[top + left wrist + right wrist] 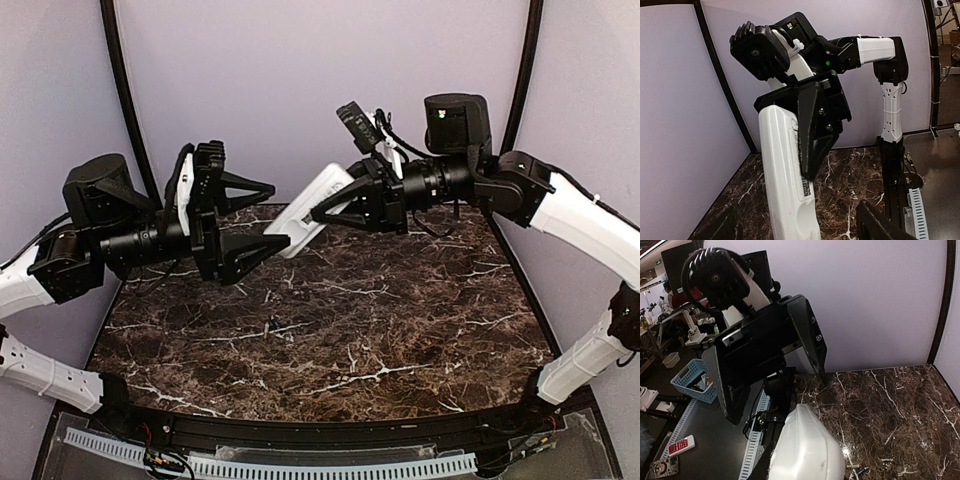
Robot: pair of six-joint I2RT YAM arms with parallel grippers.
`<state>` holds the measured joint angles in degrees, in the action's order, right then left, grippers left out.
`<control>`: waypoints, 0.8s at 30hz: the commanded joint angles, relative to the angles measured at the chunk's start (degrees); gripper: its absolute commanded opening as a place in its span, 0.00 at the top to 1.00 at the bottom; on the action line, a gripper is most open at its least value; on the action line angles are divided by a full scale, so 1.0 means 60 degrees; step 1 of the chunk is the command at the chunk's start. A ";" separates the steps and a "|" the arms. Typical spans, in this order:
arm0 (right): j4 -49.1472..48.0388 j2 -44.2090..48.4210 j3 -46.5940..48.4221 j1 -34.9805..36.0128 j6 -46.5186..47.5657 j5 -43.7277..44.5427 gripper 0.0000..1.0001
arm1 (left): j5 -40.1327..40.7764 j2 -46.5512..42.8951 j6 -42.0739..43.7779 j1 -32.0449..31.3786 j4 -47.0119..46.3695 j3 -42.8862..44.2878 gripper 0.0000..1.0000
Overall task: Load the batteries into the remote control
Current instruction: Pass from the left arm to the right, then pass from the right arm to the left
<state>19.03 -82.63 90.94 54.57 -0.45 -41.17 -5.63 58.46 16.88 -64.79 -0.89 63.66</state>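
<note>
- Presently aloft: a small white oblong plastic remote control [322,195], held over the 12 o'clock side of the dark brown, white-veined marble bench [420,320]. It slants from 1 o'clock at its upper end down to 7 o'clock.
- Right hand [322,212]: black, two-fingered, reaching in from 3 o'clock. It is clenched on the remote control's middle, and the left wrist view shows one black finger [812,130] pressed flat against the white casing.
- Left hand [279,214]: black, reaching in from 9 o'clock. It is released, with its fingers spread wide and the lower fingertip just beside the remote control's lower end. Whether that fingertip touches cannot be told.
- Slim dark cylindrical battery [272,325]: lying on the bench just off centre toward 8 o'clock, well apart from both hands. Whether a second lies with it cannot be told.
- Blue slotted plastic basket [690,382]: off the bench, at 9 o'clock in the right wrist view.
</note>
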 commanded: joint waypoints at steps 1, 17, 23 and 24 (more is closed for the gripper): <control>0.1313 0.0277 0.0361 -0.0027 0.1766 -0.0437 0.99 | -0.0853 0.0320 -0.1256 0.0001 0.2255 0.0744 0.25; 0.1364 0.0243 0.0489 0.0178 0.2179 -0.0570 0.99 | -0.1030 0.1319 -0.1269 0.0003 0.2429 0.1332 0.59; 0.1363 0.0209 0.0470 0.0204 0.2242 -0.0536 0.99 | -0.1153 0.1350 -0.1390 0.0011 0.2206 0.1319 0.75; 0.1369 0.0207 0.0475 0.0205 0.2232 -0.0536 0.99 | -0.1162 0.1358 -0.1429 0.0012 0.2211 0.1355 0.79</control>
<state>27.64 -82.06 92.16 55.27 12.12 -44.12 -11.14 66.70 8.99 -64.73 13.32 70.17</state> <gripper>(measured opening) 0.202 0.283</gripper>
